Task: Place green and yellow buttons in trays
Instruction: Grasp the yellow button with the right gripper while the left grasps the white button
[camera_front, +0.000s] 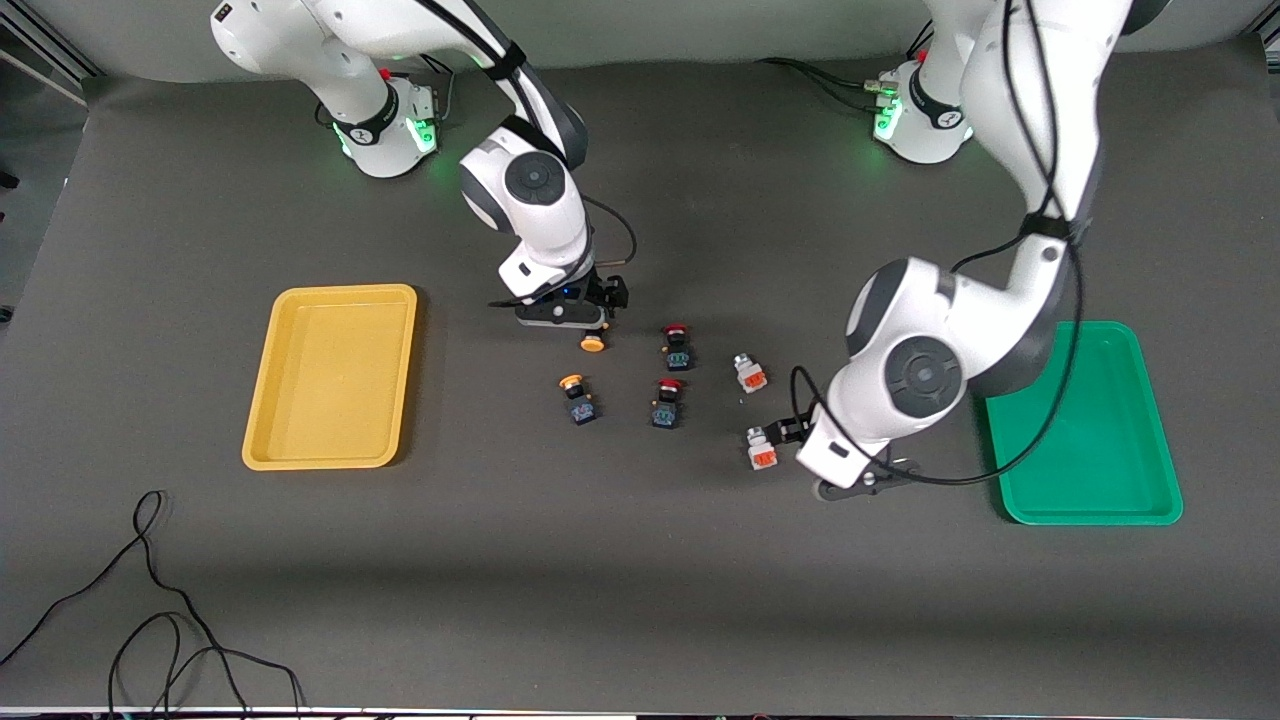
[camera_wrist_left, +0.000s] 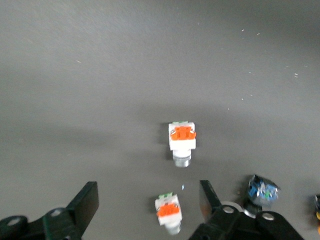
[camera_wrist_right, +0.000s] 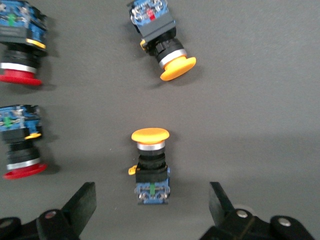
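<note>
I see both trays, yellow tray (camera_front: 330, 376) and green tray (camera_front: 1090, 430), with nothing in them, all six buttons lying on the table between them, and my left gripper (camera_wrist_left: 145, 205) and right gripper (camera_wrist_right: 150, 202) spread wide, holding nothing, over a white button (camera_wrist_left: 168, 212) and a yellow button (camera_wrist_right: 150, 165).

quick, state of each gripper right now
Left gripper: open, holding nothing, over a white-bodied button.
Right gripper: open, holding nothing, over a yellow-capped button.

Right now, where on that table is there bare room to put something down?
Both trays, yellow and green, hold nothing. Bare mat lies between the yellow tray and the buttons. The middle is crowded: six buttons, with the right gripper and left gripper over them.
</note>
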